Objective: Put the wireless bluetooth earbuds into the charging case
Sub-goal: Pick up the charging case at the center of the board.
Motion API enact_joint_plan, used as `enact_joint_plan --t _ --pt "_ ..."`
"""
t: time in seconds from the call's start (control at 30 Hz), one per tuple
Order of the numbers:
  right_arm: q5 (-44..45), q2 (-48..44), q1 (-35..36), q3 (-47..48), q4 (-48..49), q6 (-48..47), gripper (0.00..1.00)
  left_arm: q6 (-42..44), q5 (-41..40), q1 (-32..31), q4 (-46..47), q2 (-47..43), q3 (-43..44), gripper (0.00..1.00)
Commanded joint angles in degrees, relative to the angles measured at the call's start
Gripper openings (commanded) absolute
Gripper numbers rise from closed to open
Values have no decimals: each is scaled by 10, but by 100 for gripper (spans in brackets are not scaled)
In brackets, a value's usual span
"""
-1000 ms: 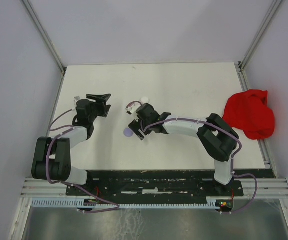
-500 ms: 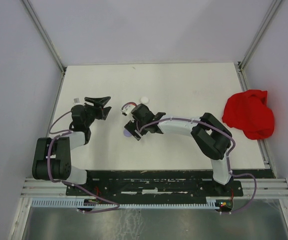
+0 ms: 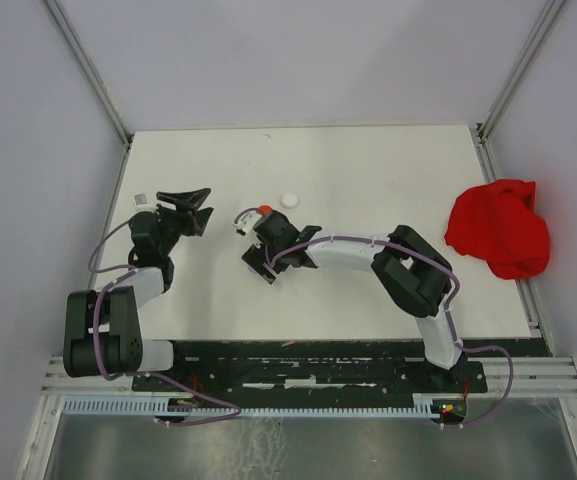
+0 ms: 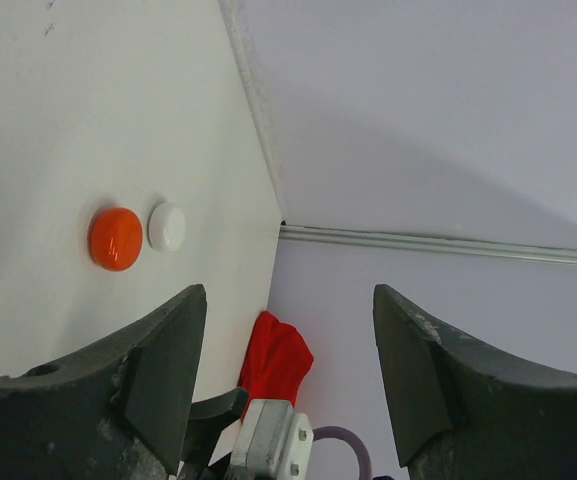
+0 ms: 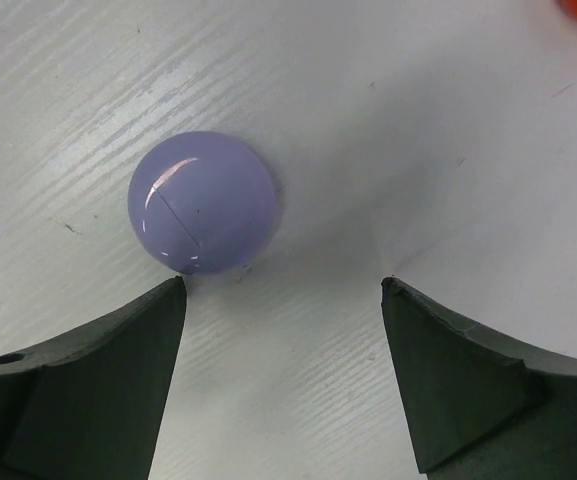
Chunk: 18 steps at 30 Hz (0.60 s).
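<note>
No earbuds show in any view. A round purple charging case [image 5: 200, 201], shut with a thin seam across it, lies on the white table just ahead of my right gripper [image 5: 283, 285]. That gripper is open, its left fingertip close beside the case, nothing between the fingers. In the top view the right gripper [image 3: 258, 262] covers most of the case. An orange round case [image 3: 265, 209] [image 4: 115, 238] and a white one [image 3: 288, 199] [image 4: 167, 226] lie side by side behind it. My left gripper [image 3: 206, 203] [image 4: 288, 295] hangs open and empty, well left of them.
A crumpled red cloth [image 3: 498, 228] [image 4: 276, 355] lies at the table's right edge. Grey walls close in the table [image 3: 388, 170] on the left, back and right. The right arm stretches across the table's middle.
My right gripper has slid left over the purple case, uncovering the orange case. The left gripper has drawn back to the left and turned.
</note>
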Motion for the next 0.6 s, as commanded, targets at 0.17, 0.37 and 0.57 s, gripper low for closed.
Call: enact_joint_plan --t 0.17,0.37,0.57 --pt "9 30 6 72 -10 -15 87 -17 36 28 20 -35 -10 73" --pt "7 48 6 107 -20 -18 87 -22 46 41 29 -33 -16 73" --pt "8 66 6 136 -28 -18 87 -26 55 51 36 -32 -19 73"
